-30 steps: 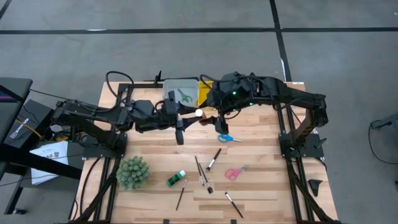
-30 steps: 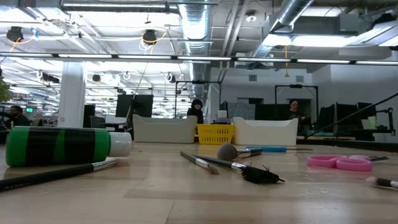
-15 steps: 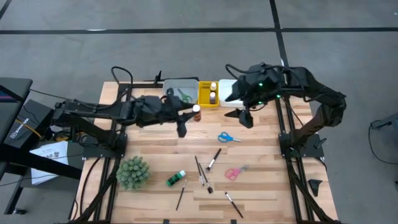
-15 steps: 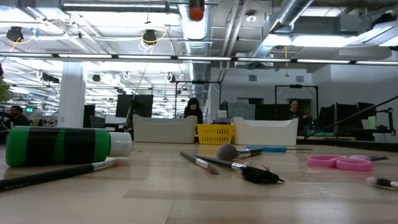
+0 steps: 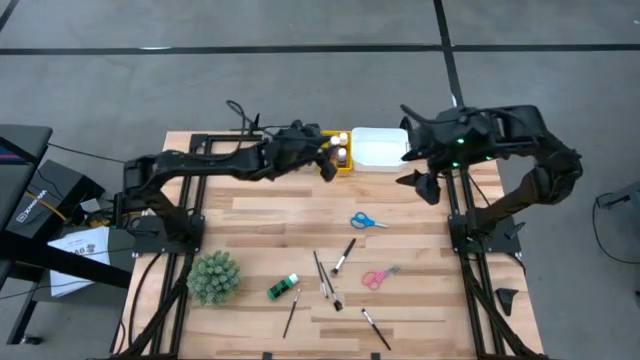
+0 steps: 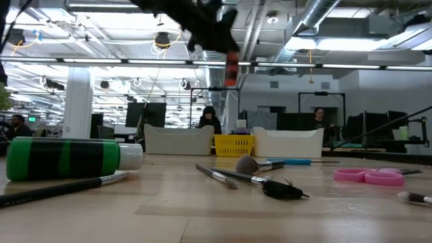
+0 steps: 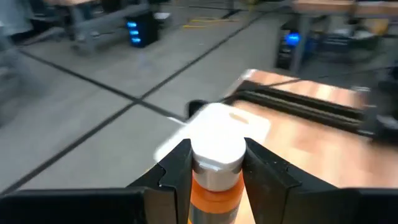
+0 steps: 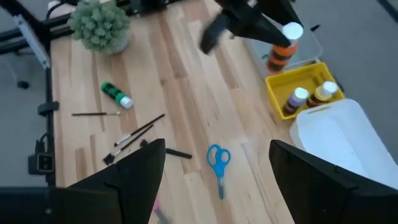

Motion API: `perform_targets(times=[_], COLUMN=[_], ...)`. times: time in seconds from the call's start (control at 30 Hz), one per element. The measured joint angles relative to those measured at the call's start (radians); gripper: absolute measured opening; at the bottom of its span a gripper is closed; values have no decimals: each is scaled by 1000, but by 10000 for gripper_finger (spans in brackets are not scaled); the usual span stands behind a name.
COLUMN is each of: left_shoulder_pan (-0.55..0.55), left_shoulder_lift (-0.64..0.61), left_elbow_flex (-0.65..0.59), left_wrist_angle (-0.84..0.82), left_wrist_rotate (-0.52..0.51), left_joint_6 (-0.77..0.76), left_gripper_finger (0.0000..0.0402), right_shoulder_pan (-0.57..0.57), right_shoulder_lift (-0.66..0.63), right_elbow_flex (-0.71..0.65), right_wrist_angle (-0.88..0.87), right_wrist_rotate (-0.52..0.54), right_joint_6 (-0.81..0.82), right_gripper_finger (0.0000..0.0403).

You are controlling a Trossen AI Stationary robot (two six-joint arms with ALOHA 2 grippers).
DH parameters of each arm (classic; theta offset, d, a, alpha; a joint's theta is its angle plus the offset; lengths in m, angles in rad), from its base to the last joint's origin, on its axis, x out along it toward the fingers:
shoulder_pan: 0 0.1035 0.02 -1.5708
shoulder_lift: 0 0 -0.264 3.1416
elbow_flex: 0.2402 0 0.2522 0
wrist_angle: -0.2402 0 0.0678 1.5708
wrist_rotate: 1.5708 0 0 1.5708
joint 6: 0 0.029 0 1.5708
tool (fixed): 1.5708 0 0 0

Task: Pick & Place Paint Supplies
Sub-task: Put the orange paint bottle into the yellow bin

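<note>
My left gripper (image 5: 325,162) is shut on an orange paint bottle (image 7: 216,186) with a white cap, in the air beside the yellow tray (image 5: 328,137) at the table's far edge. Two more bottles (image 5: 343,147) stand in that tray. My right gripper (image 5: 425,185) hangs open and holds nothing, high near the far right, beside the white tray (image 5: 380,148). A green bottle (image 5: 283,287), blue scissors (image 5: 368,221), pink scissors (image 5: 377,277) and several brushes (image 5: 328,275) lie flat on the table. My left gripper pinches the orange bottle between its two fingers (image 7: 179,169), at the top of the body just under the white cap (image 7: 217,146). The bottle is lifted clear of the table and shows below the gripper in the low view (image 6: 231,67).
A spiky green plant ball (image 5: 215,277) stands near the table's near left. The grey tray (image 8: 311,38) lies left of the yellow one, mostly under my left arm. Bare wood lies between the trays and the scattered supplies.
My left gripper has carried the orange bottle toward the table's far edge and to the right, up to the yellow tray, and has come down with it. My right gripper has drawn away from the table's middle toward the right edge and risen, staying open.
</note>
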Motion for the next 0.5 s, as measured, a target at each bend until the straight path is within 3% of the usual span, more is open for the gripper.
perform_targets(times=[0.37, 0.5], left_shoulder_pan=[148, 174], left_shoulder_lift=[96, 96], left_elbow_flex=[0, -54], left_wrist_angle=[126, 209], left_wrist_rotate=[0, 0], left_joint_6=[-34, -63], left_gripper_finger=[107, 107], right_shoulder_pan=[56, 55], right_shoulder_lift=[-58, -59], right_elbow_flex=[0, 0], right_wrist_angle=[-31, -42], right_wrist_rotate=[69, 78], right_joint_6=[102, 108], right_gripper_finger=[283, 283])
